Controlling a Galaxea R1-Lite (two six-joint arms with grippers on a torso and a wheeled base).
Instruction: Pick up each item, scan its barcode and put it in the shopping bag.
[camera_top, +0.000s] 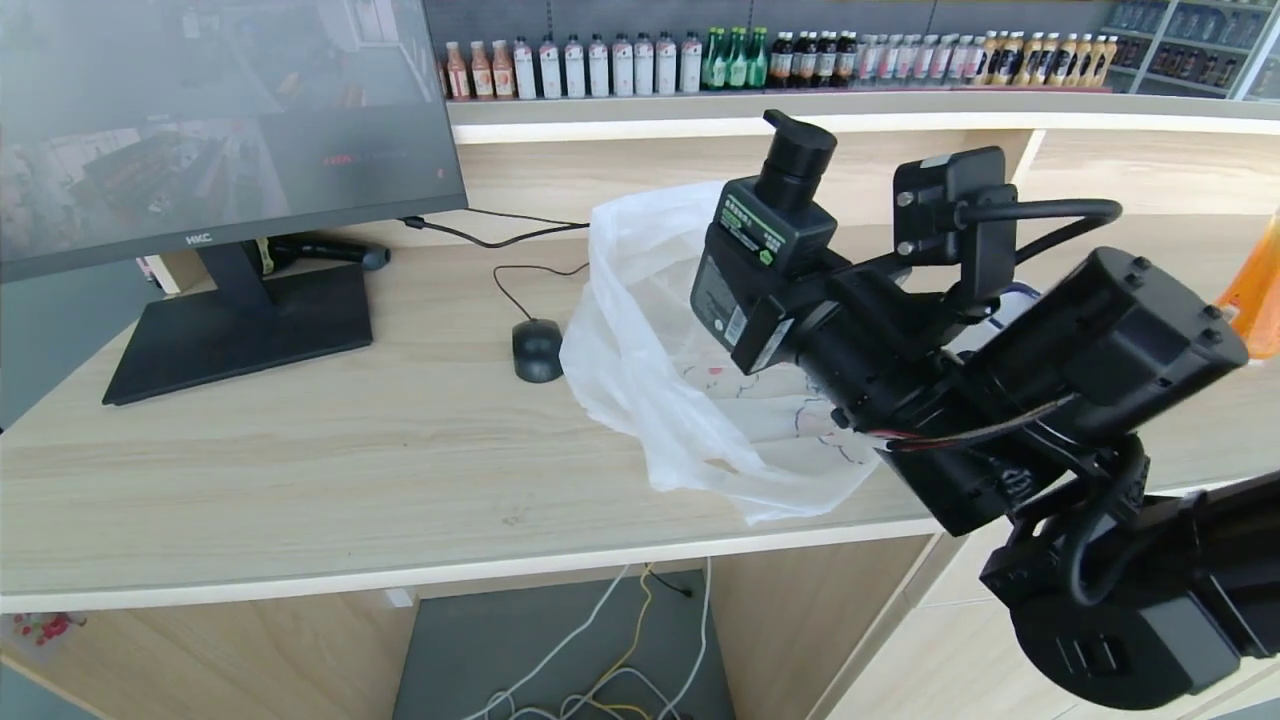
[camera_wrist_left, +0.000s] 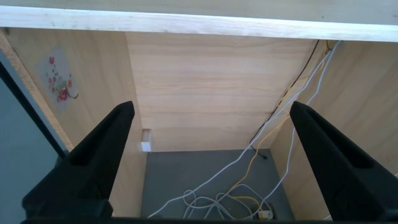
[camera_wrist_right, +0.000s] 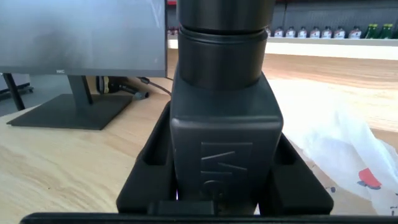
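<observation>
Black square bottle (camera_wrist_right: 224, 124) with a round cap sits in my right pincer (camera_wrist_right: 221, 190), which is clamped on its sides and holds it tilted above the counter (camera_top: 300, 450), near the open white shopping bag (camera_top: 640, 340). My left pincer (camera_wrist_left: 211, 155) gapes wide and holds nothing, low under the counter's edge, above loose cables (camera_wrist_left: 224, 193). A mouse (camera_top: 537, 350) lies just beside the bag, the monitor (camera_top: 220, 120) beyond
</observation>
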